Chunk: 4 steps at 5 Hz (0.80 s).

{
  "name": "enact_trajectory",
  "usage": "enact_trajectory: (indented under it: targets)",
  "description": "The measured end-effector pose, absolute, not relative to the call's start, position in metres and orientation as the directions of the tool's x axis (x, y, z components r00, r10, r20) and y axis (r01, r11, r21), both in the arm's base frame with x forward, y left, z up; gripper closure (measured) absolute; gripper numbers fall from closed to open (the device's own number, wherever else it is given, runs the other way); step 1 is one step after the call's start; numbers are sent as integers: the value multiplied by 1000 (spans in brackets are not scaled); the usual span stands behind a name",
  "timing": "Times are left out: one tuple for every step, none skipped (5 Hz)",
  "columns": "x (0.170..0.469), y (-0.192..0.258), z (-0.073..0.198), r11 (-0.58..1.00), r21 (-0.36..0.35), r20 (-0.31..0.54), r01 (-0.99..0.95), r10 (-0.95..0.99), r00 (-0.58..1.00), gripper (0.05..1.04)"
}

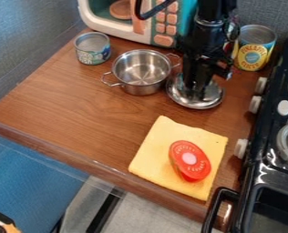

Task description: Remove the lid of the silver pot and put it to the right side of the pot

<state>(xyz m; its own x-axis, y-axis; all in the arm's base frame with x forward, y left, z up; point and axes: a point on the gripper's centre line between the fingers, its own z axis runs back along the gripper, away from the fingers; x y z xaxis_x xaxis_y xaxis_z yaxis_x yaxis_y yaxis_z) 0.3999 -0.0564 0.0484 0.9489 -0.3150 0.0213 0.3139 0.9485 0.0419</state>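
Mostly, the black hand (pixel 198 93) hides the middle of the silver lid (pixel 201 104), along with any knob there. The hand hangs over it from the far edge of the scene; I cannot tell how wide it stands, or whether it grips the lid. The lid is off the pot (pixel 141 86), to its right, low over or on the worktop (pixel 91 109). Whether its rim rests flat or touches the pot is hard to make out.

The pot stands upright and uncovered, its shiny metal bottom in sight, with one loop handle towards the near left and the other towards the far right, close to the arm. Just beyond it to the left is a small tin (pixel 93 57); whether its grey top is open or sealed is unclear. A larger tin with a yellow label (pixel 254 57) stands at the far right, partly behind the arm.

The toy microwave (pixel 104 26), cut off at the far edge, has a brownish round piece (pixel 120 9) inside; a dark cable (pixel 140 13) crosses in front. Nearer, a red tomato-shaped thing (pixel 190 161) lies on a yellow cloth (pixel 152 157). The black stove (pixel 268 118) is cut off at the right.
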Motion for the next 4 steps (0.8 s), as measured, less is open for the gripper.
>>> enact_trajectory:
  targets:
    - [398, -61, 46, 948, 41, 20, 316, -317, 948, 739]
    - [394, -60, 46, 949, 50, -7, 311, -311, 950, 438]
    - [393, -58, 63, 950, 66, 25, 304, -306, 952, 148]
    - [385, -51, 93, 956, 107, 80, 273, -282, 956, 72]
